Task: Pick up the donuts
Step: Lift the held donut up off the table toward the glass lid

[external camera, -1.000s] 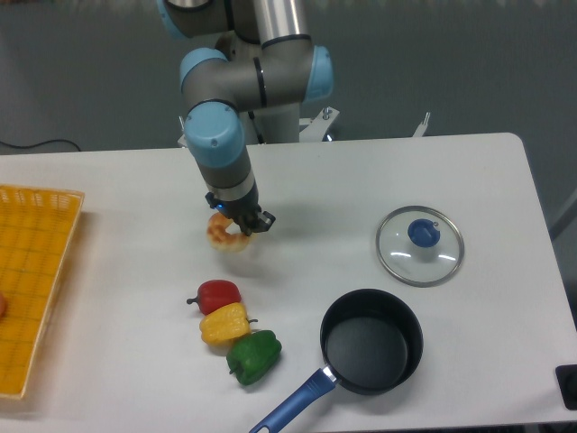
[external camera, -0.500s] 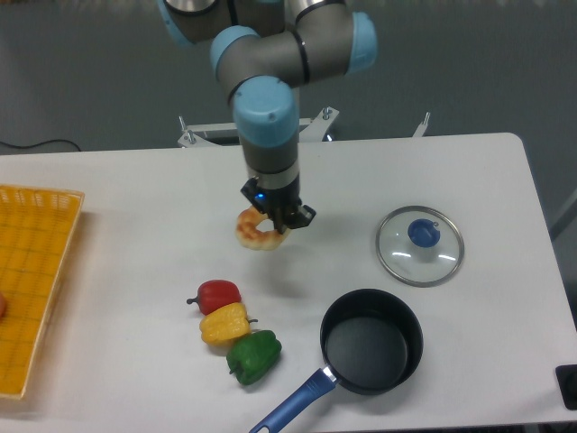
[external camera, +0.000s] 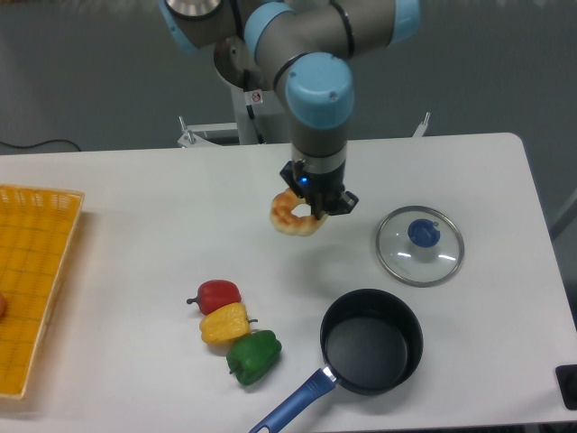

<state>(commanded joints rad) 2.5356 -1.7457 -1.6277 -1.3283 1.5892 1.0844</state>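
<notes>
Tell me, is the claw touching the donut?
Touching. The camera view shows the gripper clamped on the donut's right side, and the donut hangs in the air above the table.

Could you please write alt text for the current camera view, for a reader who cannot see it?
A robot gripper holds a donut above a white table. Nearby lie red, yellow and green peppers, a black pan and a glass lid, with a yellow basket at the left edge.
</notes>
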